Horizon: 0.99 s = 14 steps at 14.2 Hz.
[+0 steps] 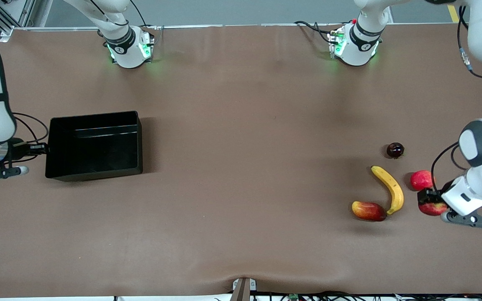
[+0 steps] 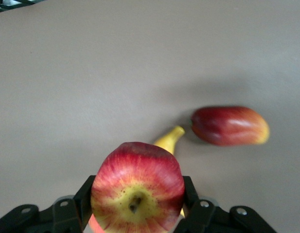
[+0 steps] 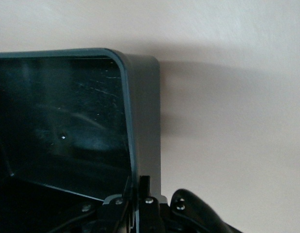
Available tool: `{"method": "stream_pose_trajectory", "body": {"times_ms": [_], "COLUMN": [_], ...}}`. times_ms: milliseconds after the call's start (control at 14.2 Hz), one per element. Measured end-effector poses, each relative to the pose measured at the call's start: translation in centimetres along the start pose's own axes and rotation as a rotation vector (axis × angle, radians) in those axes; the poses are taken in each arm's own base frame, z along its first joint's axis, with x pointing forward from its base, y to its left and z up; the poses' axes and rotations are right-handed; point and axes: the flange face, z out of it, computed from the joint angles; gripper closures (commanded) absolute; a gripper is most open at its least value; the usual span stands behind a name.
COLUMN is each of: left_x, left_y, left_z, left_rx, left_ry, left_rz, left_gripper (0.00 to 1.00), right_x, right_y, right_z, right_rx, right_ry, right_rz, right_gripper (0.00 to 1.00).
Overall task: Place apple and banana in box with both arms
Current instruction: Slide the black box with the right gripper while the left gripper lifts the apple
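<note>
Front view: we see the left gripper [image 1: 427, 200] with its jaws closed around the apple [image 1: 433, 207] at the left arm's end of the counter [image 1: 241, 167]. Beside the apple lies the banana [image 1: 390, 188], toward the right arm's end; a mango-like fruit [image 1: 368, 210] touches the banana's tip. The box [image 1: 94, 145] sits well apart from the apple, where the right gripper [image 1: 42, 147] has its jaws clamped on the box's wall.
</note>
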Motion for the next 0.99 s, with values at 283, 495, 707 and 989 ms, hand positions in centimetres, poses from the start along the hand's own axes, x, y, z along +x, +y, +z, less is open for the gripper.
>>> {"method": "stream_pose_trajectory", "body": {"times_ms": [283, 495, 707, 989], "left_x": [-1.1, -1.3, -1.9, -2.3], "left_y": [3.8, 7.3, 9.0, 8.6], "left_z": [-3.9, -5.6, -6.6, -7.6], "left_rx": [-0.028, -0.043, -0.045, -0.038], "left_ry": [-0.078, -0.108, -0.143, -0.145], "left_rz": [-0.055, -0.098, -0.116, -0.129], "left_gripper": [1.00, 1.00, 1.00, 1.00], "right_x": [3.2, 5.4, 7.1, 9.1], "right_y": [-7.7, -14.7, -21.5, -31.1], "right_z": [-3.6, -2.7, -1.8, -0.5], "right_rx": [0.045, 0.085, 0.145, 0.165], "right_ry": [-0.023, -0.048, -0.043, 0.001], "right_rz": [0.044, 0.054, 0.011, 0.035], "right_gripper": [1.00, 1.00, 1.00, 1.00]}}
